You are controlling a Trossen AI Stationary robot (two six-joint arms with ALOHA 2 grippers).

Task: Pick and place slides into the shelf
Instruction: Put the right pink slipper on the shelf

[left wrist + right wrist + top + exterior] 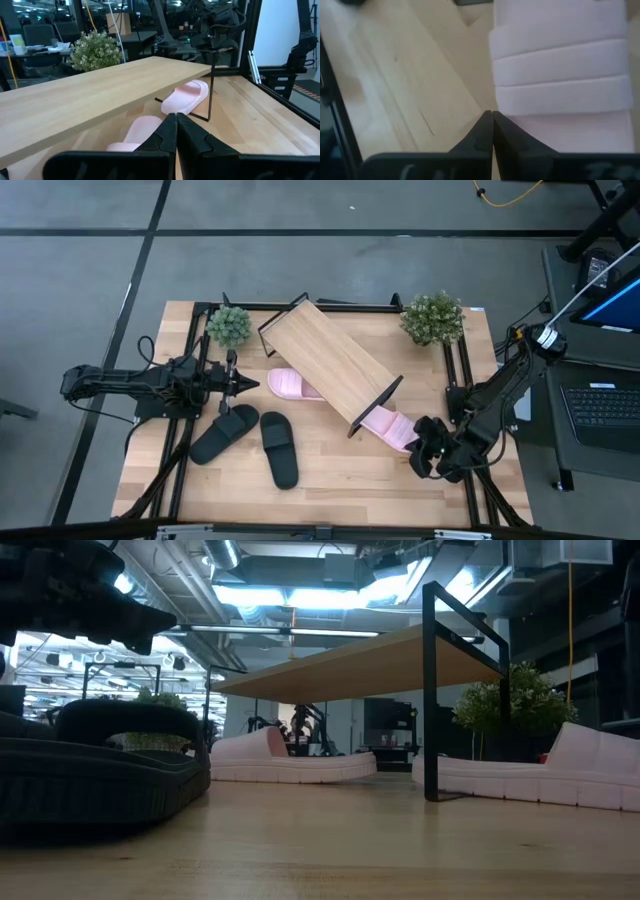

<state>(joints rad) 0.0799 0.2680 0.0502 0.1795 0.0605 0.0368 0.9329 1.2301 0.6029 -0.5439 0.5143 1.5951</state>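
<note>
- Two pale pink slides lie under the shelf (332, 366), which sits diagonally across the tabletop (330, 480): one pink slide (290, 385) pokes out at its left edge, the other pink slide (392, 428) at its lower right end.
- Nothing rests on the shelf's top board; whether lying beneath it counts as placed is a judgement call.
- Two black slides remain out in the open, near the table's front-left: one black slide (224, 433) just beside the second black slide (280, 448), neither held.
- So about half the job looks outstanding, at best.
- The left gripper (243, 383) hovers beyond the shelf's left edge, near the first pink slide, fingers pressed together on nothing.
- The right gripper (422, 452) sits low at the front-right corner, just beside the second pink slide, its fingers likewise clamped together and empty.
- The surface is a light wood tabletop on a black frame, with a small potted plant (229, 326) at the back left and a bushier plant (433, 317) at the back right.
- Beyond lies a grey floor, a laptop (606, 405) at right, and a workshop lit by ceiling strip lights.
</note>
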